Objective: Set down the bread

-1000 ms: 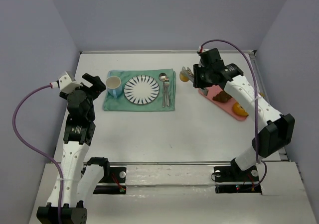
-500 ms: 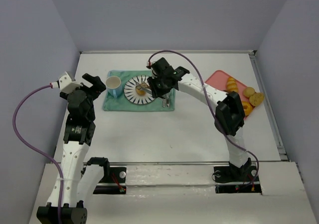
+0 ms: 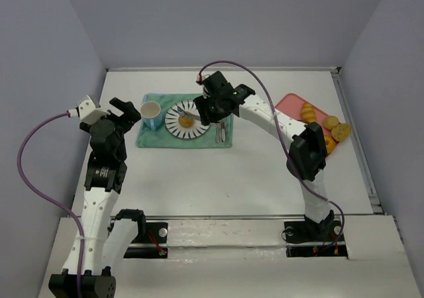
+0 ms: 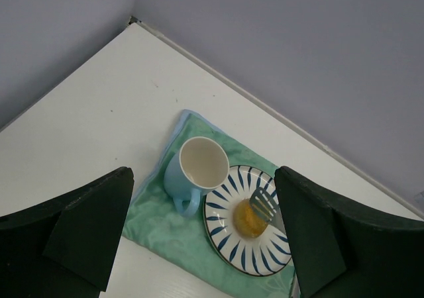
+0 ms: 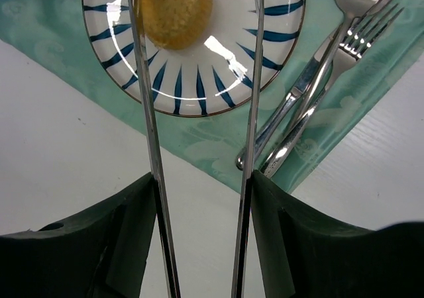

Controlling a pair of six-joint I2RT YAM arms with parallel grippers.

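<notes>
The bread (image 4: pixel 245 220), a small golden bun, lies near the middle of the blue-striped plate (image 5: pixel 199 86). Above the plate, the right tool (image 5: pixel 196 6) holds its long metal blades spread wider than the bun, pinching nothing. The left tool (image 3: pixel 124 111), well clear of the plate, is spread too. The bun looks light, soft and easily dented, best taken gently across its widest sides. Beside the plate, the cup (image 4: pixel 199 169) stands empty, and a pink tray (image 3: pixel 289 103) well apart from the plate holds other pastries.
</notes>
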